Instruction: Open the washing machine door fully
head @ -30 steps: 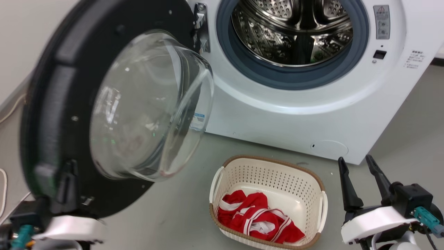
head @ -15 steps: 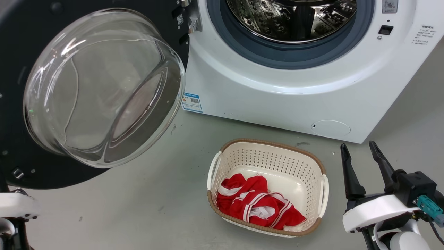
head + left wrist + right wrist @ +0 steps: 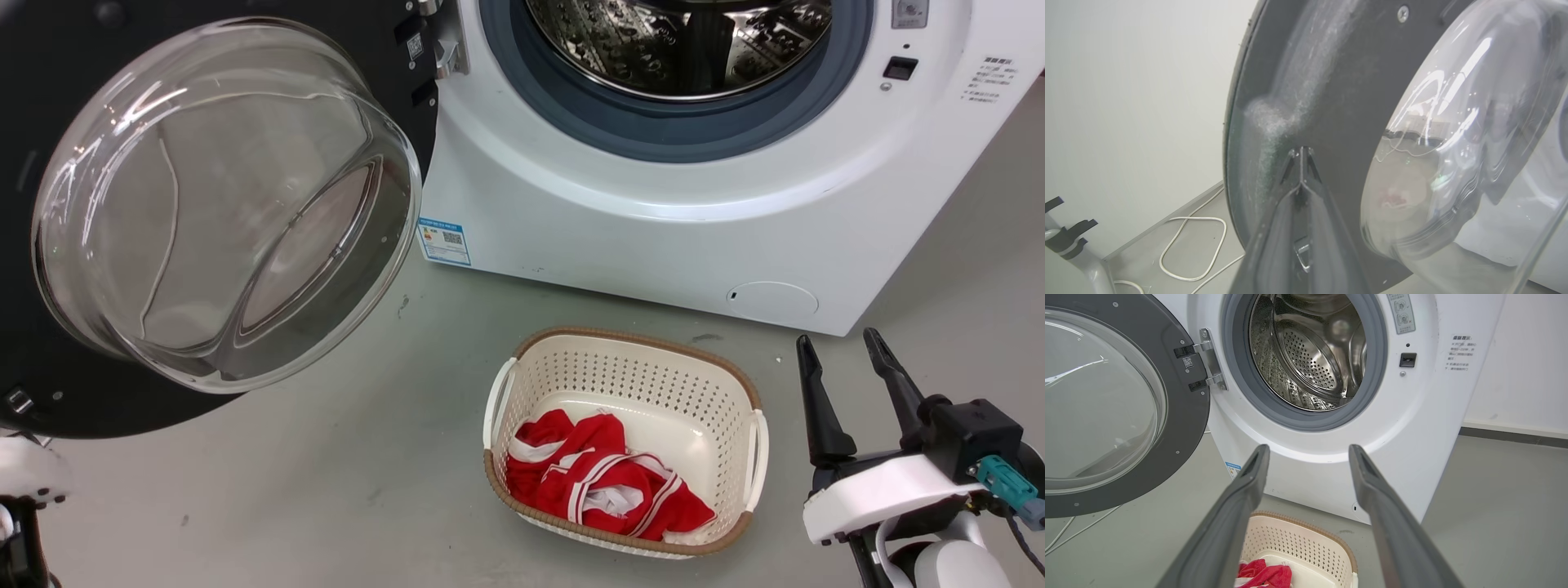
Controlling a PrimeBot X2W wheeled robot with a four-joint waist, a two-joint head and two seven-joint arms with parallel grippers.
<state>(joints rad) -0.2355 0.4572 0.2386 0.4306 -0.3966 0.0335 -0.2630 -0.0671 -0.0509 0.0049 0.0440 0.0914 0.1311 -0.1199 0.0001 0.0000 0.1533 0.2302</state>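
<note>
The washing machine door (image 3: 220,204) stands swung far out to the left of the white machine (image 3: 653,237), its clear glass bowl facing me and its metal hinge (image 3: 1208,359) showing. In the left wrist view my left gripper (image 3: 1301,152) is shut, its tips together against the door's (image 3: 1331,102) black inner rim beside the glass. My right gripper (image 3: 838,339) hangs open at the lower right, away from the door, with nothing between its fingers (image 3: 1249,486). The steel drum (image 3: 1310,355) lies open behind its grey rubber ring.
A cream basket (image 3: 735,384) holding a red and white cloth (image 3: 604,486) sits on the grey floor in front of the machine. A white cable (image 3: 1192,245) loops on the floor by the wall behind the door. A pale stand (image 3: 1069,241) is at the left.
The door has swung further left and wider open, and the head camera has shifted with it. My left wrist has slid toward the left edge. The right gripper stays put.
</note>
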